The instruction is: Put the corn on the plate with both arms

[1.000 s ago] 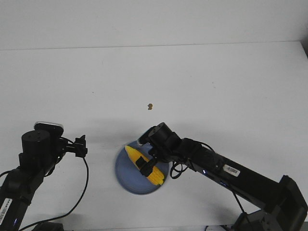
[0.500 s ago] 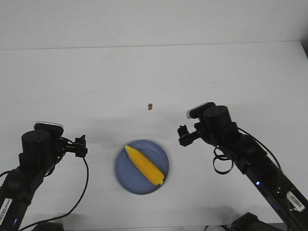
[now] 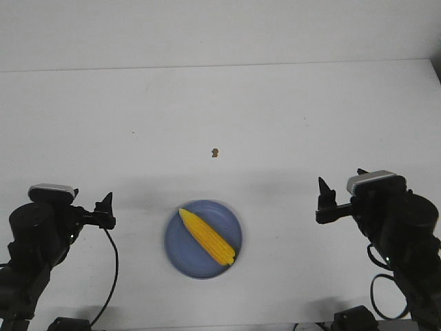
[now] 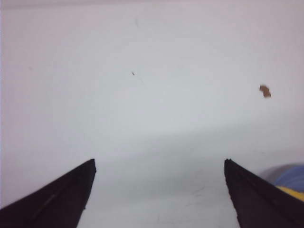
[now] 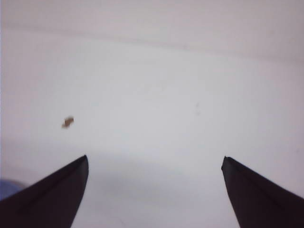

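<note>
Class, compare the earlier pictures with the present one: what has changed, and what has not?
The right pincer moved away from the corn and drew back to the robot's right, still open. The left pincer shifted slightly outward. The corn, the plate and the brown speck stayed put.

corn (image 3: pixel 207 236): yellow cob lying diagonally on plate | plate (image 3: pixel 180 254): periwinkle-blue, round (near table's front edge)

Plain white table (image 3: pixel 275 110), pale wall bkgd (image 3: pixel 220 31)
</note>
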